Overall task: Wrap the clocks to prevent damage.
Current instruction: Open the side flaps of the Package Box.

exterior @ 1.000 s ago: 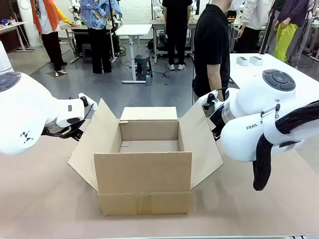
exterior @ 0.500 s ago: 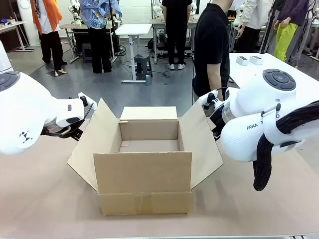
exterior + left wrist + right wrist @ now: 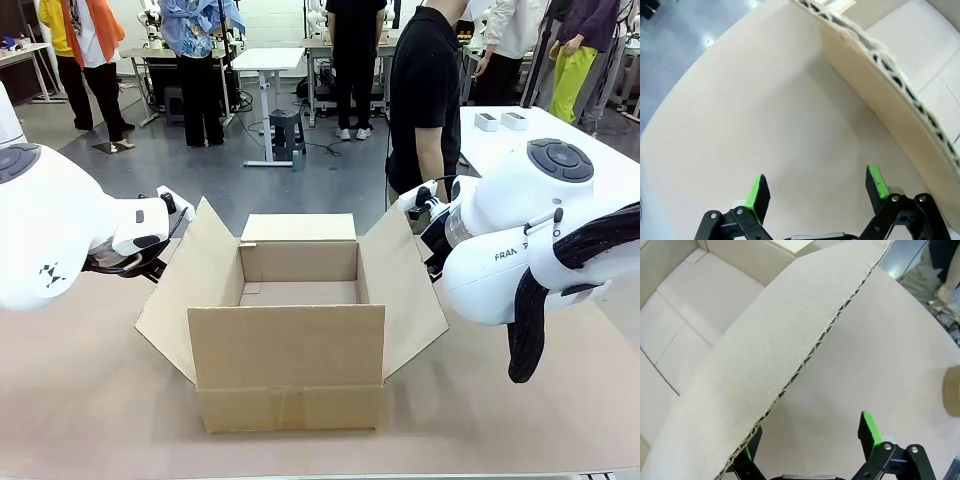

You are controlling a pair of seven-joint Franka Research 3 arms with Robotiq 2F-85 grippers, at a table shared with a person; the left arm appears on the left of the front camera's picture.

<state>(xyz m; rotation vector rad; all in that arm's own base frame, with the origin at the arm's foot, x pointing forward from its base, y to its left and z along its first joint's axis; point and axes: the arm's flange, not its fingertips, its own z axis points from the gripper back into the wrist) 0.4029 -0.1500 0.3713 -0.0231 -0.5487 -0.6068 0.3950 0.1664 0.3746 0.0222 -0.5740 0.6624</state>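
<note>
On the brown table [image 3: 90, 400], at ctr, an open cardboard box [image 3: 290, 370] is seen upright, all four flaps out, inside bare. Where the clocks are cannot be told.

The L arm [image 3: 50, 220] is held low just beside the box's L flap [image 3: 185, 285]; the R arm [image 3: 520, 240] is held likewise by the R flap [image 3: 405, 285].

Across the table, behind the R flap, a person in black [image 3: 425, 90] is stood side-on.

In the L wrist view the L gripper [image 3: 816, 180] is shown w/ fingers wide apart and nothing btwn them, over bare tabletop. The L flap's corrugated edge [image 3: 890, 75] is seen just beyond one green pad [image 3: 875, 180], apart from it.

In the R wrist view the R gripper [image 3: 807, 435] is also spread wide, nothing clamped. One finger [image 3: 870, 432] is seen clear over the table; the other is mostly hidden behind the R flap [image 3: 790, 340], whose edge is run over that finger. Whether flap and finger touch cannot be told.

A brown round item [image 3: 952, 397], cut off by the picture's edge, is seen on the table well apart from the gripper.
</note>
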